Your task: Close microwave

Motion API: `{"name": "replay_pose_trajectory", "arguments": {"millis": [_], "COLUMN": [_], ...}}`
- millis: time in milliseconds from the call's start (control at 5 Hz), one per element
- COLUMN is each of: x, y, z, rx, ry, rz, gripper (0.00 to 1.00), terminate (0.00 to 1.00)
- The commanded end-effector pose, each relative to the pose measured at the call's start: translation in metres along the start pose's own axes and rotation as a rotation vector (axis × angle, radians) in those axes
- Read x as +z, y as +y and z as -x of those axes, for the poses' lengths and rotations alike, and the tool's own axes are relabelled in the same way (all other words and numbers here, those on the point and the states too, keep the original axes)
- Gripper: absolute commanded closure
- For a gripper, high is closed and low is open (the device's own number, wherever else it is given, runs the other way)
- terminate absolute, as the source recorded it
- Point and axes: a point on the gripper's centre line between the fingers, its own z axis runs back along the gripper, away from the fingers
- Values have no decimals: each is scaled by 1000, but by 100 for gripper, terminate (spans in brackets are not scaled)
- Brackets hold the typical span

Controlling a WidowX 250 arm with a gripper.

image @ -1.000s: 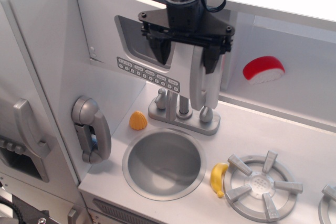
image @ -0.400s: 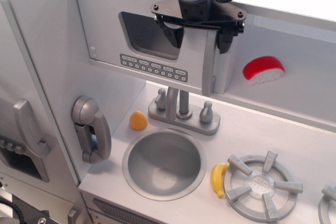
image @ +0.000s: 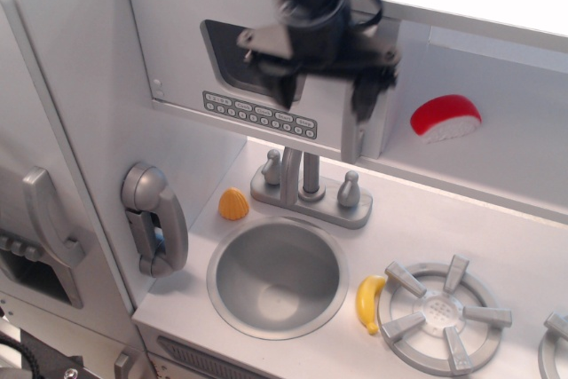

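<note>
Microwave [image: 240, 68] sits in upper back wall of your toy kitchen, door swung flush; your blurred gripper [image: 324, 90] hangs before its right edge, fingers spread either side of vertical handle [image: 352, 135]; sink [image: 277, 277] below; banana [image: 368, 303] beside sink.

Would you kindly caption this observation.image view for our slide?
Blurred tool hovers before the microwave door above the toy sink.

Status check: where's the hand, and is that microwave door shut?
Black hand blurred in front of door, spread open, holding nothing. Light grey microwave door looks about flush with the cabinet, silver vertical handle free. Nothing in the way.
</note>
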Motion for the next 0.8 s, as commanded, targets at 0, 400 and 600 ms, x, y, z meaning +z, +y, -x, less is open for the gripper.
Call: {"name": "replay_pose_trajectory", "arguments": {"millis": [0,400,600], "x": [43,61,61], "y": [32,67,67], "z": [42,34,34], "rx": [-74,10,10], "ry": [168,206,206], "rz": [72,29,29], "gripper": [0,0,0], "terminate": [0,0,0]}}
